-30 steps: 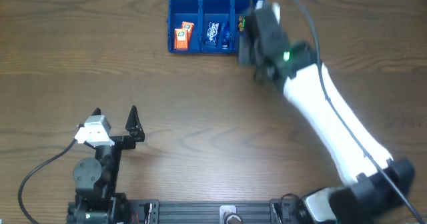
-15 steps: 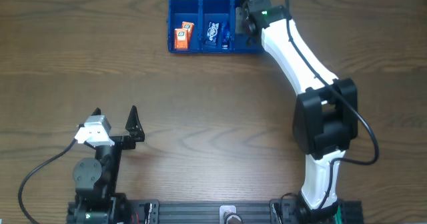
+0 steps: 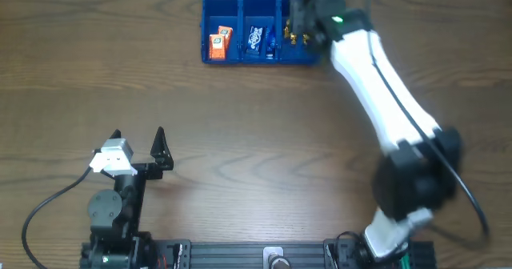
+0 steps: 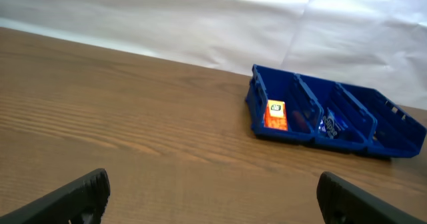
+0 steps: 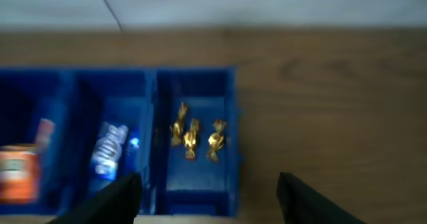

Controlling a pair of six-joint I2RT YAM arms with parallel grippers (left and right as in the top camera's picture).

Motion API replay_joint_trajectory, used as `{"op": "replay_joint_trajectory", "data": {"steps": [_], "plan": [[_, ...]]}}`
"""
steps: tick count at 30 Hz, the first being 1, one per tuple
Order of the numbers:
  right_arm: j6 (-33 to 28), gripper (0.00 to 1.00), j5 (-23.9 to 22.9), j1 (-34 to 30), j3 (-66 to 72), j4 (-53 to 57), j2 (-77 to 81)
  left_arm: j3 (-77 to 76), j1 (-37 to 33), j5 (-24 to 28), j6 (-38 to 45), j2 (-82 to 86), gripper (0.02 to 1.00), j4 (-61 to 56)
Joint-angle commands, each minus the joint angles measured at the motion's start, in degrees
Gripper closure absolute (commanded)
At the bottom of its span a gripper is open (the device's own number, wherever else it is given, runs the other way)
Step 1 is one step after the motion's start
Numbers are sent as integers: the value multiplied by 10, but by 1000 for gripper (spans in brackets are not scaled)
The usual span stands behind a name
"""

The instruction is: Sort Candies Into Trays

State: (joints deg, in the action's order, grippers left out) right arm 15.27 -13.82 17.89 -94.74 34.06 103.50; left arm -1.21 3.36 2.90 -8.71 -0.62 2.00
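Candies [image 5: 193, 137]: three gold-wrapped pieces are seen lying close together in the end compartment of the blue tray [image 5: 232, 151], just below and ahead of the right gripper [image 5: 208, 187].
Neighbours: a blue packet [image 5: 110, 151] is kept in the middle compartment and orange boxes [image 3: 218, 45] in the far one, both off to one side of that gripper.
Handling: the gold pieces are judged light and small, with crinkly, slippery wrappers. The twisted ends would likely give way, so the firm middle is best pinched, one piece at a time.
Right gripper: the fingers are spread wide and nothing is held.
Left gripper [image 4: 213, 194]: the fingers are spread wide and empty, low over the table [image 4: 133, 117], with the tray well apart ahead of it.
Hard to make out: whether the gold pieces touch one another cannot be told. In the top view part of the end compartment is covered by the right arm.
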Motion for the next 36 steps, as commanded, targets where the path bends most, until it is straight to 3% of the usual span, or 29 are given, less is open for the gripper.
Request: {"op": "replay_joint_trajectory", "data": {"steps": [1,3,6,10,14,25,33,36], "plan": [[-8,209,-7,-49,141,-24,-212,9,-4,-3,10,3,20,24],[-8,167,-7,-82,222,-34,-302,9,-4,-3,10,3,23,24],[-8,3,-6,-113,364,-50,-461,9,-4,-3,10,3,20,24],[-8,3,62,-194,682,-131,-793,9,-4,-3,10,3,20,24],[-8,3,71,-185,776,-158,-922,9,-4,-3,10,3,20,24],[-82,3,88,-140,883,-224,-1004,9,-4,-3,10,3,20,24],[-109,3,106,-144,926,-261,-1023,9,-4,-3,10,3,20,24],[-154,1,105,-146,944,-301,-1027,9,-4,-3,10,3,20,24]]}}
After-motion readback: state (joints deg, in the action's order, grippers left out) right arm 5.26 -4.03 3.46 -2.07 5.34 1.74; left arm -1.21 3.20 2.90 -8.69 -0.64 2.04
